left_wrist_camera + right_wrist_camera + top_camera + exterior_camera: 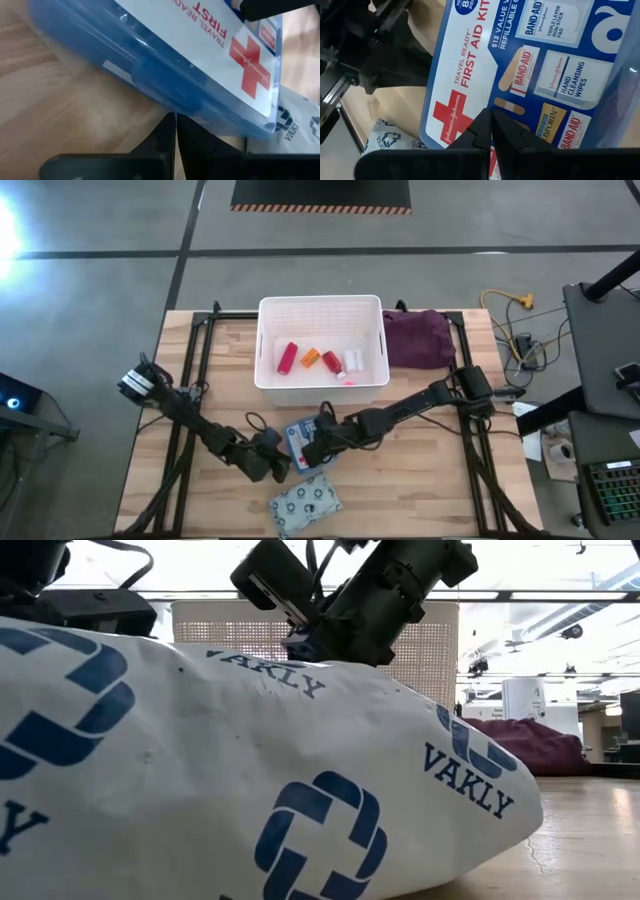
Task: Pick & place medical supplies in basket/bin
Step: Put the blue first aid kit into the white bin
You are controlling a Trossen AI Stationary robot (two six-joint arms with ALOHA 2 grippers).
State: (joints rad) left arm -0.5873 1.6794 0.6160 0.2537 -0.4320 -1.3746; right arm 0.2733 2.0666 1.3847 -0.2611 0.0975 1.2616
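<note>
The blue-white first-aid box with a red cross lies on the wooden table, between my two grippers. My left gripper is shut at its near left side. My right gripper is shut over its labelled top. The grey patterned pouch lies flat near the table's near edge and fills the low view. The white lattice basket stands at the far middle and holds red tubes, an orange vial and white bottles. My left gripper has its shut fingertips against the box's blue side wall, low on it near the tabletop, coming slanting down from the near left. My right gripper rests its shut fingertips on the box's printed top beside the red cross, slanting down from the right.
A purple cloth bundle lies right of the basket. Cables and black frame rails run along the table's left and right sides. Bare wood shows at the near right.
</note>
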